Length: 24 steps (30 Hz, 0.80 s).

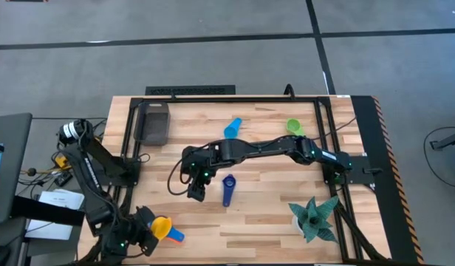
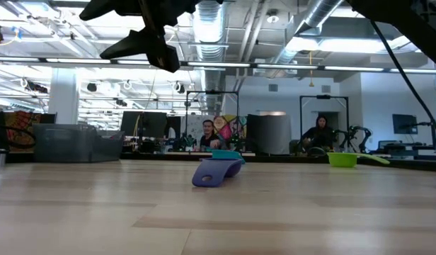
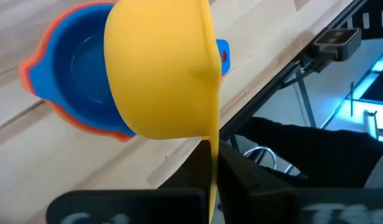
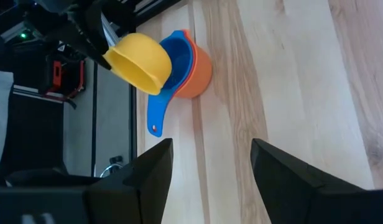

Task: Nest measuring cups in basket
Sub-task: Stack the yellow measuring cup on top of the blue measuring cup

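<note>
My left gripper (image 1: 144,235), at the table's near left corner, is shut on a yellow measuring cup (image 3: 160,68). Just beyond it a blue cup (image 3: 76,68) sits nested in an orange cup (image 4: 201,71) on the table. My right gripper (image 4: 207,168) hangs open above the table's middle, holding nothing, left of a dark blue cup (image 1: 228,189) lying on its side. A light blue cup (image 1: 233,128) and a green cup (image 1: 293,126) lie nearer the far edge. The dark grey basket (image 1: 154,122) stands at the far left. My left gripper pinches the yellow cup's handle (image 3: 212,163) between its two fingers, the flat handle standing edge-on between them. The bowl sticks out beyond the fingertips, tipped on its side over the blue cup. Whether it touches that cup I cannot tell.
A teal spiky plant (image 1: 315,218) stands at the near right. A black metal frame (image 1: 227,98) runs around the tabletop. The table's edge (image 3: 266,74) lies close to the nested cups. People sit in the room behind the table.
</note>
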Available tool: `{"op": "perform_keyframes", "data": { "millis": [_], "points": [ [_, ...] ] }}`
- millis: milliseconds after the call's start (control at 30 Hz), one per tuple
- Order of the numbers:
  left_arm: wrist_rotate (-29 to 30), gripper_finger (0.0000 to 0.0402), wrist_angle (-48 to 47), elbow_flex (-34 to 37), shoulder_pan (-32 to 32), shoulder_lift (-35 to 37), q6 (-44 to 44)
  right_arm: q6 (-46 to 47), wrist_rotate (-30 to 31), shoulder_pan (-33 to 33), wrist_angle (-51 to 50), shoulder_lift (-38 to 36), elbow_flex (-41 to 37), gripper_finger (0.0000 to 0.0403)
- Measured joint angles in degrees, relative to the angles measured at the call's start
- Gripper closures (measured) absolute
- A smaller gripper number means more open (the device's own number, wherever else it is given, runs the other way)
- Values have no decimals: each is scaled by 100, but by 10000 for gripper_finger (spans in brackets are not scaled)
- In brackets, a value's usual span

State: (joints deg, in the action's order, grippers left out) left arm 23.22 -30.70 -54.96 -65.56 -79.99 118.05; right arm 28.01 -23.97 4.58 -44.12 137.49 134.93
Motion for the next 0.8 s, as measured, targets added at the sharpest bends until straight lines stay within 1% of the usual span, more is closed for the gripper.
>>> {"op": "perform_keyframes", "data": {
  "millis": [133,367,600,733,800],
  "points": [
    [12,393,-29,0,9,0,40,1,-2,-27,-3,0,0,163],
    [-10,347,-37,0,24,0,149,2,-2,-61,-7,2,0,163],
    [-483,291,-238,0,155,0,213,2,-2,-61,-12,2,0,163],
    [-587,272,-174,0,254,3,224,0,-2,-61,-27,2,-1,163],
    [-734,267,-113,0,315,3,231,-3,-2,-61,-42,2,-2,163]
  ]
}}
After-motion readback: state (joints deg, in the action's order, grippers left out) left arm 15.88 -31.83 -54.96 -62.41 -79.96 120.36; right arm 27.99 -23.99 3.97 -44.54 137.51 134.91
